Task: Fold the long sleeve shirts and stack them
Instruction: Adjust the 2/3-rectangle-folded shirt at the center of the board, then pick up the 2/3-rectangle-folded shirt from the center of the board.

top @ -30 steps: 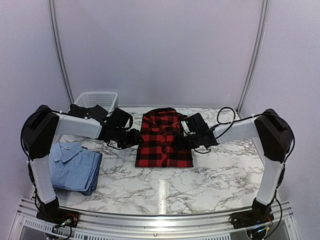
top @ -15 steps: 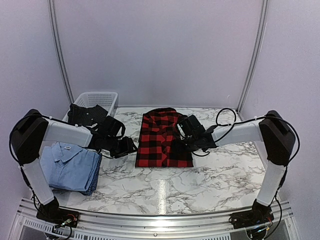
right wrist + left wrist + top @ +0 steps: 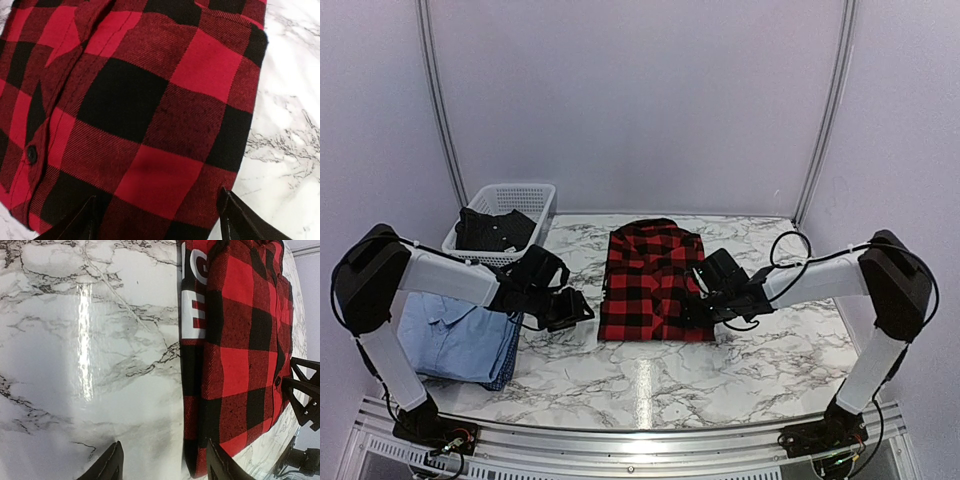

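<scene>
Flannel shirt (image 3: 653, 282): red-and-black check, folded into a tidy rectangle and lying flat on the middle of the table (image 3: 650, 375), collar end toward the far side.
Flannel edge: white block lettering (image 3: 192, 290) on black peeks out along the folded left side, only partly readable.
Flannel front: a dark button (image 3: 32, 154) sits on the placket, and the cloth lies smooth with a crisp corner.
Blue shirt (image 3: 455, 335): plain light blue with the collar showing, folded flat at the table's near left, well apart from the flannel.
</scene>
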